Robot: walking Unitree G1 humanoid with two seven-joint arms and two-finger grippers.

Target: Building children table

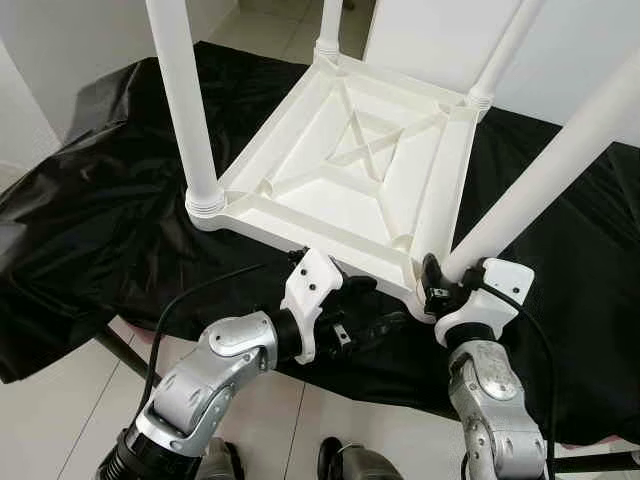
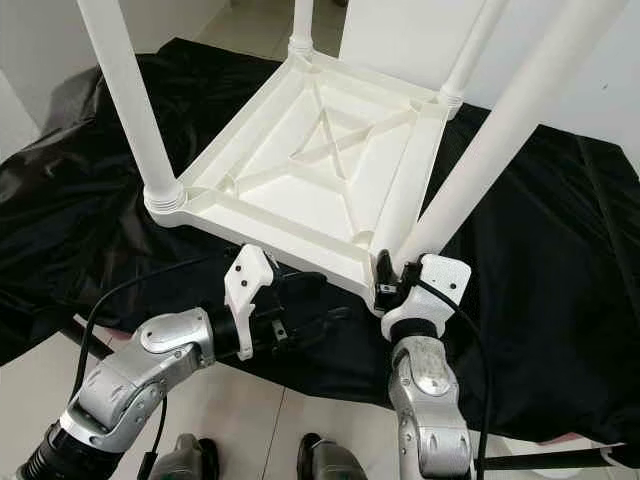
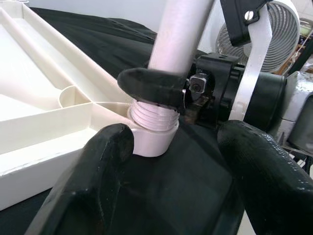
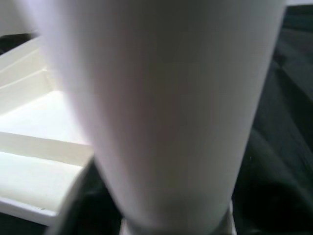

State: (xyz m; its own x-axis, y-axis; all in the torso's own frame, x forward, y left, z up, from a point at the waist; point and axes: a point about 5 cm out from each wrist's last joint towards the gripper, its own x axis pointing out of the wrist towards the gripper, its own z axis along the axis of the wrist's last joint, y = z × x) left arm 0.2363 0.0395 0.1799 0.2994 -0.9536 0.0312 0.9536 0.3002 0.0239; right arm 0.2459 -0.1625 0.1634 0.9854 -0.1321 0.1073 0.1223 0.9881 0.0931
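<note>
The right gripper (image 1: 447, 285) is closed on the leg (image 1: 545, 175) at the table's (image 1: 340, 160) 5 o'clock corner; the left gripper (image 1: 375, 325) is open; stiff, light, smooth plastic, best held low near the thread.

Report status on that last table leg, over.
Right tool shut on the near-right leg at its threaded base. Left tool open beside that corner socket. Tabletop upside down on black cloth, three legs seated. Nothing obstructing.

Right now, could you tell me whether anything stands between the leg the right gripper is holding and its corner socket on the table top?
Nothing visible does. The leg held by the right gripper already sits with its threaded end in the corner socket of the upturned table top. The left gripper hovers open beside that corner.
</note>
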